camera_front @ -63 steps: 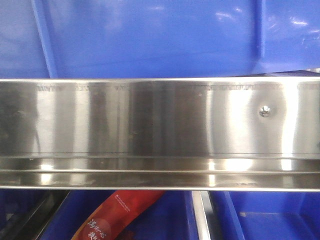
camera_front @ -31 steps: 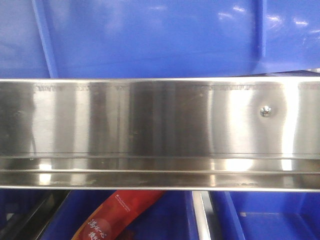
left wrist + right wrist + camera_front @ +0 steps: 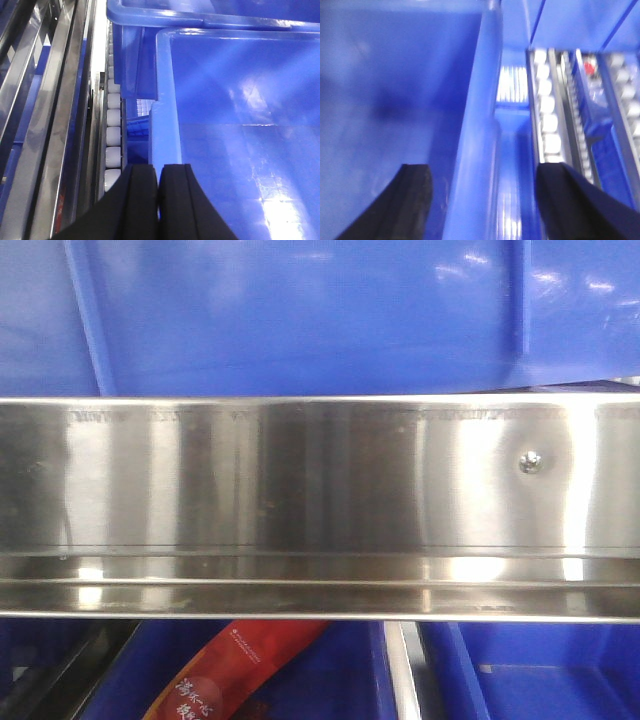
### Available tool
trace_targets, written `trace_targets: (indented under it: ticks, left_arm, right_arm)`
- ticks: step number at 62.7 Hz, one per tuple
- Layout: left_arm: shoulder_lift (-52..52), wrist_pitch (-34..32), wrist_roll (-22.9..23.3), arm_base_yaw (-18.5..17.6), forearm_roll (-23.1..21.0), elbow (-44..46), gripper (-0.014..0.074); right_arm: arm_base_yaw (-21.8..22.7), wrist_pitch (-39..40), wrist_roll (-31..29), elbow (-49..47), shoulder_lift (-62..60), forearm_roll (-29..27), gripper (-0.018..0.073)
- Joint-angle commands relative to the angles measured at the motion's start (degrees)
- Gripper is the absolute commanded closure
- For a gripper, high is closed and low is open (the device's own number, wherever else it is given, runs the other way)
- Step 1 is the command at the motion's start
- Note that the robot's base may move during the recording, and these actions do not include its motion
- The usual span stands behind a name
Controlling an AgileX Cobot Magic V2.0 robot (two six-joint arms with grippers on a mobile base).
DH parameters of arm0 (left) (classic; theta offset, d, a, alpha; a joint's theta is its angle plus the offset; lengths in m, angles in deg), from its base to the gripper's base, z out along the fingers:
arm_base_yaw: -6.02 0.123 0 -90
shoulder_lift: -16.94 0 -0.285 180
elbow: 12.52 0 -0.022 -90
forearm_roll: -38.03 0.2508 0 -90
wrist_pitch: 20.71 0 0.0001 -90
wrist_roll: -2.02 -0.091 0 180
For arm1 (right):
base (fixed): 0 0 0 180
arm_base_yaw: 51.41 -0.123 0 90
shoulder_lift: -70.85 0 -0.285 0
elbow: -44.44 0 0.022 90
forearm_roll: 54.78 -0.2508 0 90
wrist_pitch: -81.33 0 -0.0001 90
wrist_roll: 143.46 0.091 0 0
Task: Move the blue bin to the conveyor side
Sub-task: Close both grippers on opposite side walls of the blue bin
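Observation:
The blue bin (image 3: 300,310) fills the top of the front view, resting above a steel rail. In the left wrist view its glossy inside (image 3: 240,125) spreads to the right, and my left gripper (image 3: 159,170) is shut on the bin's left rim, with only a thin blue sliver between the black fingers. In the right wrist view my right gripper (image 3: 485,167) is open and straddles the bin's right wall (image 3: 480,100). One finger (image 3: 415,200) is inside the bin and the other (image 3: 565,200) is outside. The conveyor is in view beside the bin.
A shiny steel rail (image 3: 320,490) crosses the front view. Below it are blue crates (image 3: 540,670) and a red packet (image 3: 230,670). White rollers (image 3: 114,135) run along the bin's left side, more rollers (image 3: 547,120) along its right. Another blue crate (image 3: 200,15) stands behind the bin.
The highlights on the blue bin's wall have shifted slightly in the front view. The rail, the lower crates and the red packet look the same.

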Motion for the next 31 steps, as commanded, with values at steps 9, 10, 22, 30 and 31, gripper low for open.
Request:
trace_targets:
  ticks: [9, 10, 22, 30, 31]
  left_arm:
    - [-0.22, -0.33, -0.02, -0.34, -0.54, 0.43, 0.0607]
    - [-0.22, -0.33, -0.02, -0.34, -0.54, 0.43, 0.0607]
    - [-0.22, -0.11, -0.02, -0.34, -0.54, 0.43, 0.0607]
    - [-0.22, 0.12, -0.02, -0.34, -0.54, 0.43, 0.0607]
    - [-0.22, 0.12, -0.02, -0.34, -0.54, 0.43, 0.0607]
  right_arm:
    - [0.01, 0.72, 0.59, 3.70, 0.08, 0.73, 0.0262]
    - [0.01, 0.72, 0.59, 3.82, 0.08, 0.73, 0.0262]
    - [0.01, 0.72, 0.69, 3.98, 0.08, 0.73, 0.0262]
    - [0.01, 0.72, -0.59, 3.98, 0.08, 0.73, 0.0262]
    - [0.01, 0.72, -0.80, 3.98, 0.08, 0.73, 0.0262]
